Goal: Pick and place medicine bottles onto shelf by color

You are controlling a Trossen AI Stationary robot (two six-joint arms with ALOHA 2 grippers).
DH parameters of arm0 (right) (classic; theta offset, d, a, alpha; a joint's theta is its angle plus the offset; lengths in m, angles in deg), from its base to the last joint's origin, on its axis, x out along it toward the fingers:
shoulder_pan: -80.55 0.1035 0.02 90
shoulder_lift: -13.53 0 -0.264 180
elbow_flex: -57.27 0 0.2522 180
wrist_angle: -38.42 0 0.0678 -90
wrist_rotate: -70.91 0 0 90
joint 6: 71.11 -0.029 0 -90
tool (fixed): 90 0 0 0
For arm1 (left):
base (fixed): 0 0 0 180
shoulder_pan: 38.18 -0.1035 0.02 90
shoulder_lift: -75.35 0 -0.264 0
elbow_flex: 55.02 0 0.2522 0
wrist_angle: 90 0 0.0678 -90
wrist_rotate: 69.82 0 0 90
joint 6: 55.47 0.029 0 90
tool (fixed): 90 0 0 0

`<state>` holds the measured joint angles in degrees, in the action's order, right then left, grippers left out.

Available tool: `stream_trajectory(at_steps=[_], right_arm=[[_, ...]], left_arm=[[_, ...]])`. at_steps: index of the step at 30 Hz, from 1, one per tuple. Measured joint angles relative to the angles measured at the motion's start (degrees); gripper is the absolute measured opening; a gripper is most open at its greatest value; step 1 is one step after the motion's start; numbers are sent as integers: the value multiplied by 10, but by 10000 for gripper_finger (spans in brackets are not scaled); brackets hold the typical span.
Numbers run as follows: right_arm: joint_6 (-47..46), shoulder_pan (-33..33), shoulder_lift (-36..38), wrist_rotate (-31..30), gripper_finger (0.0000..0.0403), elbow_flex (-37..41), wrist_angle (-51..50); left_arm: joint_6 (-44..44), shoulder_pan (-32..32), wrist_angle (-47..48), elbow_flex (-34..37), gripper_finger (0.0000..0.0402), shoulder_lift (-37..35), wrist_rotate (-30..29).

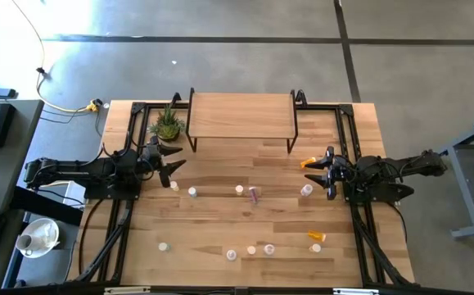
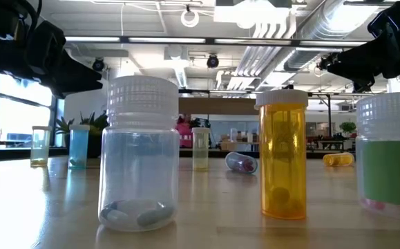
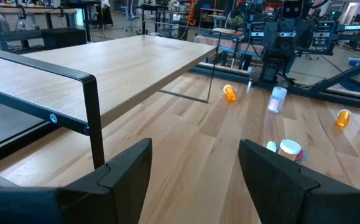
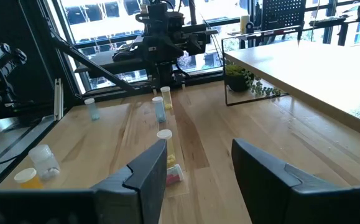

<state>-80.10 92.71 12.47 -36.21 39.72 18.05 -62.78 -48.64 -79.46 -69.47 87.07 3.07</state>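
Note:
The light-wood shelf [image 1: 241, 116] stands on black legs at the table's far middle, its board bare. Medicine bottles are scattered over the table. An orange one [image 1: 309, 163] lies by my right gripper and a pale one [image 1: 306, 190] stands next to it. A pinkish one [image 1: 255, 194] lies mid-table. Several stand near the front edge [image 1: 251, 250]. My left gripper [image 1: 179, 157] is open and empty, left of the shelf's near-left leg. My right gripper [image 1: 317, 172] is open and empty at the right, raised above the orange bottle.
A small green potted plant [image 1: 167, 124] stands left of the shelf, close to my left gripper. Black frame rails [image 1: 114, 213] run along both table sides. In the low view a clear bottle [image 2: 139, 155] and an orange one [image 2: 281, 155] stand close to the camera.

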Motion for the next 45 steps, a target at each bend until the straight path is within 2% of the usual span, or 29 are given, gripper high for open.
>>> stream_trajectory(at_steps=[23, 27, 31, 35, 40, 45], right_arm=[[0, 0, 0, 0, 172, 0, 0], [0, 0, 0, 0, 172, 0, 0], [0, 0, 0, 0, 172, 0, 0], [0, 0, 0, 0, 172, 0, 0], [0, 0, 0, 0, 172, 0, 0], [0, 0, 0, 0, 172, 0, 0]], left_arm=[[-31, 0, -7, 0, 229, 0, 5], [-30, 0, -8, -8, 229, 0, 36], [6, 0, -8, -39, 229, 0, 65], [56, 0, 8, -85, 229, 0, 58], [78, 0, 88, -155, 229, 3, 44], [33, 0, 209, -219, 229, 28, 56]])
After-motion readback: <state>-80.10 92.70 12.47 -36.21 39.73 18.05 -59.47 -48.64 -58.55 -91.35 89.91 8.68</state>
